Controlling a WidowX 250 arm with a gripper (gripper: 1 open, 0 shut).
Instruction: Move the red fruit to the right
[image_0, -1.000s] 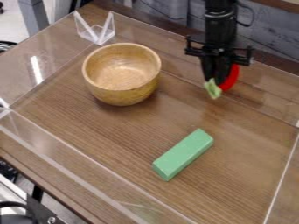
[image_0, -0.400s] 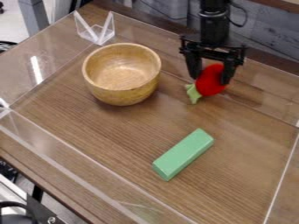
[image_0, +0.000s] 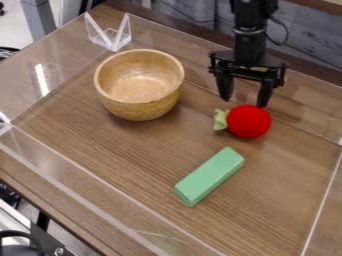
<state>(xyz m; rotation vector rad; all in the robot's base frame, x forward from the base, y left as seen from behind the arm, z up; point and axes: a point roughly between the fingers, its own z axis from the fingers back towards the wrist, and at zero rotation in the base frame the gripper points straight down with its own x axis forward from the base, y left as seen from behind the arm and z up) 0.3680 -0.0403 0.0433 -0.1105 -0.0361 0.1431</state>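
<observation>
The small round red fruit (image_0: 247, 121) with its light-green leafy cap lies on my wooden counter (image_0: 120, 170), right of the round wooden bowl (image_0: 139, 84), cap toward it. My end effector (image_0: 249, 95) hangs just above, jaws spread, gripping nothing. I should lift straight up, clear of the fruit, without nudging it. A green rectangular block (image_0: 211, 176) lies nearer the front.

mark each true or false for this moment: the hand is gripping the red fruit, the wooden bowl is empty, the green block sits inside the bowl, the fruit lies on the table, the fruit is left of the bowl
1. The hand is gripping the red fruit. False: it is open just above the fruit.
2. The wooden bowl is empty. True.
3. The green block sits inside the bowl. False: it lies on the table, nearer the camera.
4. The fruit lies on the table. True.
5. The fruit is left of the bowl. False: in this view it is to the right.
</observation>
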